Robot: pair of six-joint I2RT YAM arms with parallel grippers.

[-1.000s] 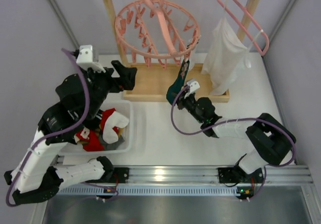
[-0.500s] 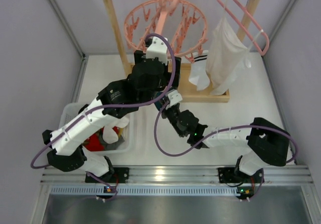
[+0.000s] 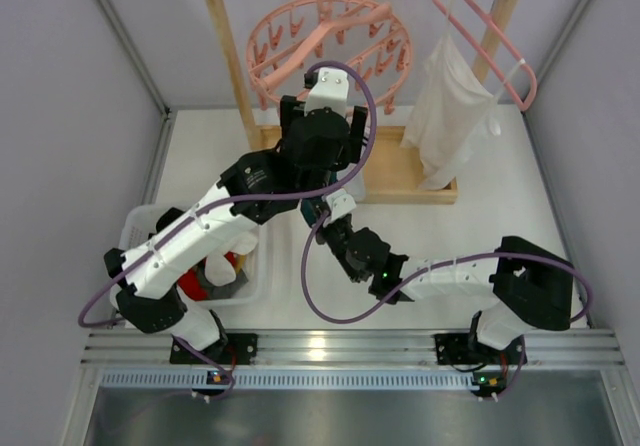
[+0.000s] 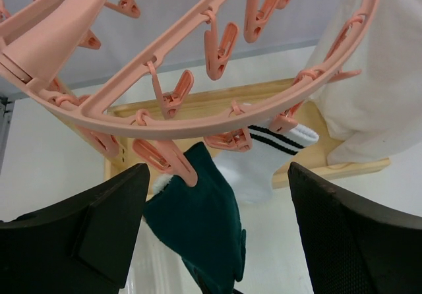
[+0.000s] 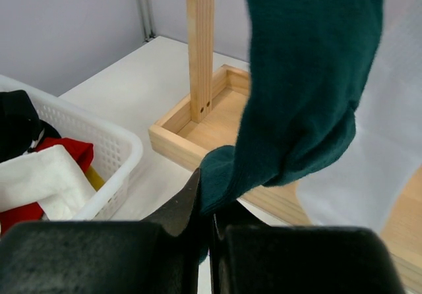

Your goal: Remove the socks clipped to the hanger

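Observation:
The round pink ring hanger [image 3: 340, 28] hangs from the wooden rack; in the left wrist view its ring [image 4: 198, 119] and clips fill the upper half. A dark teal sock [image 4: 201, 225] hangs from one clip, and a white sock with black stripes [image 4: 264, 165] hangs from another behind it. My left gripper [image 4: 217, 235] is open wide just below the ring, its fingers either side of the teal sock without touching it; it also shows in the top view [image 3: 322, 116]. My right gripper [image 5: 208, 208] is shut on the lower end of the teal sock [image 5: 303, 76], low beside the rack [image 3: 325, 206].
A white basket [image 3: 255, 256] at the left holds red, white and black socks [image 5: 46, 175]. The wooden rack's post [image 5: 200, 43] and base tray [image 3: 410, 171] stand behind. A large white garment [image 3: 445, 106] hangs on a plain pink triangular hanger [image 3: 505, 51] at the right.
My left arm has swung rightward under the ring hanger. My right gripper has drawn the teal sock leftward, and the ring has turned.

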